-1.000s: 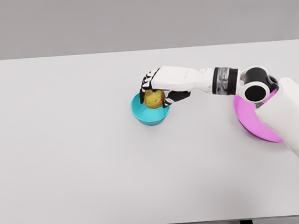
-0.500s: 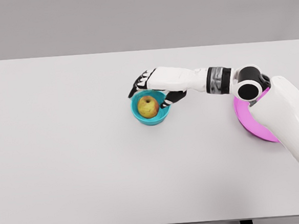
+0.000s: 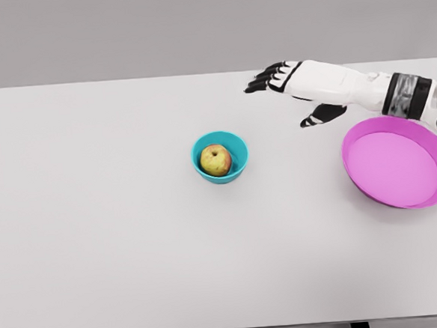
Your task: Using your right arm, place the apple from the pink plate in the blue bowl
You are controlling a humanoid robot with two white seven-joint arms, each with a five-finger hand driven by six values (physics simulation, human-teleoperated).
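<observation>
Yellow-red, the apple (image 3: 216, 160) sat inside the blue bowl (image 3: 236, 146) near the middle of the white table (image 3: 95, 218). Well off to the right and farther back, the right hand (image 3: 294, 91) hung above the tabletop with its dark fingers (image 3: 261, 81) spread and holding nothing. Just below the forearm, the pink plate (image 3: 427, 143) lay bare at the table's right edge.

count of things on the table

there was one apple (image 3: 216, 160), one blue bowl (image 3: 237, 151), one pink plate (image 3: 396, 163), one table (image 3: 95, 218), and one hand (image 3: 296, 89) in view.
</observation>
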